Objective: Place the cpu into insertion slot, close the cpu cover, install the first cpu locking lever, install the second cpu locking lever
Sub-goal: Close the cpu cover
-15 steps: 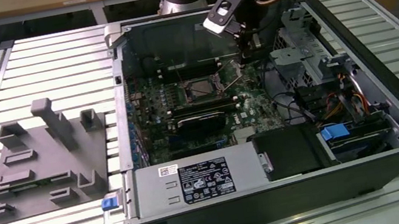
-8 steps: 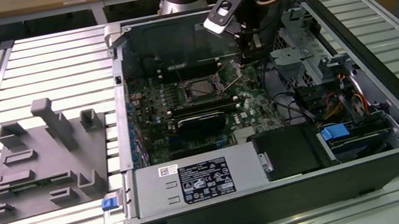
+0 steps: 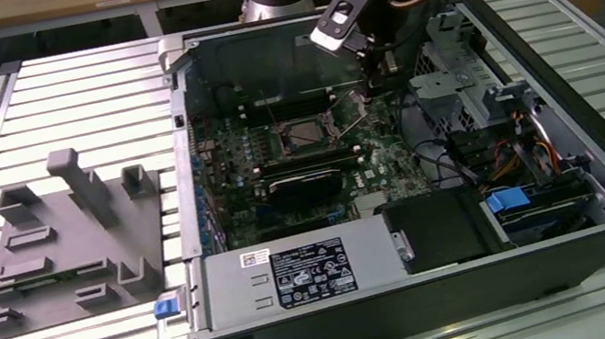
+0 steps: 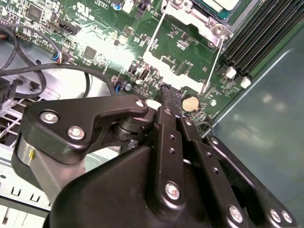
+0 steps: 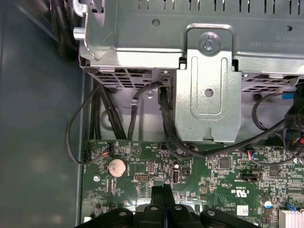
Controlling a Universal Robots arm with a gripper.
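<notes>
1. Exterior view: the hand (image 3: 375,82) reaches down into the open computer case (image 3: 428,315). The case lies on its side on the slatted bench (image 3: 76,88), so its green circuit board faces up and can be reached from above.
2. In both wrist views the fingers (image 5: 158,197) are pressed together into a narrow point with nothing seen between them. A closed tip like this probably suits pushing or hooking a thin wire better than gripping a flat part.
3. The tip sits low over the board, just beside a coin battery (image 4: 191,102) and near the free edge of the raised cpu cover. Whether it touches anything cannot be told.
4. The insertion slot (image 3: 303,137) lies near the hand, on the exterior view's left of it; in the second wrist view it is ahead of the fingertips.
5. The cpu (image 4: 219,4) shows a pale grey metal top with a green edge and appears to sit in the slot.
6. The cpu cover (image 4: 202,20), a silvery frame, stands open, tilted up off the cpu towards the hand.
7. One of the two wire levers runs along the far side of the frame. Both wires stand away from the frame and look unlatched.
</notes>
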